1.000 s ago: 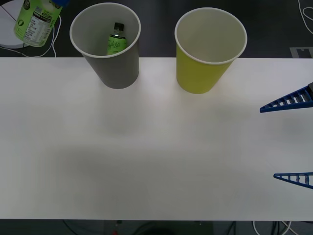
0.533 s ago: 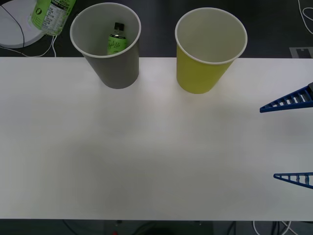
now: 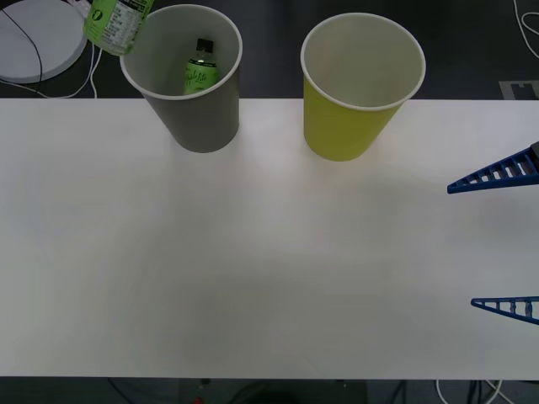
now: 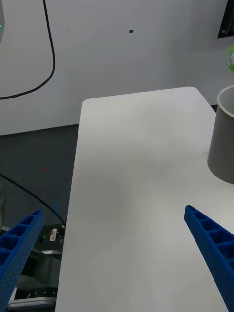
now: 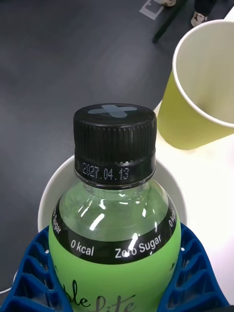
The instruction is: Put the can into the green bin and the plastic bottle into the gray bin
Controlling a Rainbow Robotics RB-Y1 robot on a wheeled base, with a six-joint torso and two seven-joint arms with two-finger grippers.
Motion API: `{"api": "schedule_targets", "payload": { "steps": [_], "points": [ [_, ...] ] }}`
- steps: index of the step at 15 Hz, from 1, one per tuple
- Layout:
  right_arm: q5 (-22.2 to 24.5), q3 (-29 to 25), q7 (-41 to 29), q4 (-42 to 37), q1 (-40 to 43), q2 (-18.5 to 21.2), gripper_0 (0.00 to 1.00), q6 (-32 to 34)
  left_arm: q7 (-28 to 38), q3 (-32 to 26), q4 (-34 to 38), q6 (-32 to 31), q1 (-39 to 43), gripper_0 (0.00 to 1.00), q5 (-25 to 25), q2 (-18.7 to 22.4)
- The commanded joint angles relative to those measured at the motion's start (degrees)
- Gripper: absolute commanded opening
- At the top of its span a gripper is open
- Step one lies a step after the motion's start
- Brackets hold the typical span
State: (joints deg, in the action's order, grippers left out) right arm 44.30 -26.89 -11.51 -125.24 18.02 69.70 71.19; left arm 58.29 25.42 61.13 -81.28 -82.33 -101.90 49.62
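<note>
Holding a plastic bottle (image 5: 114, 229) in our left tool (image 5: 114, 287) at the gray bin (image 3: 198, 118), which already contains one bottle; green bin (image 3: 349, 126) looks empty, right tool (image 3: 505, 244) wide.

I see the gray bin (image 3: 183, 76) standing at the upper left of the desk (image 3: 253, 252), with the green bin (image 3: 362, 84) to its right, well apart. A small bottle (image 3: 200, 67) stands inside the gray bin. At the top left of the frame, a plastic bottle (image 3: 118, 21) is held tilted just beside that bin's rim. The right gripper (image 3: 504, 244) is at the frame's right edge.
</note>
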Motion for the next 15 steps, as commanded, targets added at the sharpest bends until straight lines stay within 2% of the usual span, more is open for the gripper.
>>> {"api": "schedule_targets", "payload": {
  "steps": [1,14,15],
  "points": [
    [0.0,0.0,0.0,0.0,0.0,0.0,1.0,0.0,0.34,-0.02,-0.04,0.86,-0.2,0.0,-1.46,-1.1],
    [0.0,0.0,0.0,0.0,0.0,0.0,1.0,0.0,0.77,-0.55,-1.36,2.44,-0.2,0.0,-2.61,-4.0],
    [0.0,0.0,0.0,0.0,0.0,0.0,1.0,0.0,0.77,-0.46,-1.45,2.35,-0.11,0.03,-2.61,-4.0]
  ]
}}
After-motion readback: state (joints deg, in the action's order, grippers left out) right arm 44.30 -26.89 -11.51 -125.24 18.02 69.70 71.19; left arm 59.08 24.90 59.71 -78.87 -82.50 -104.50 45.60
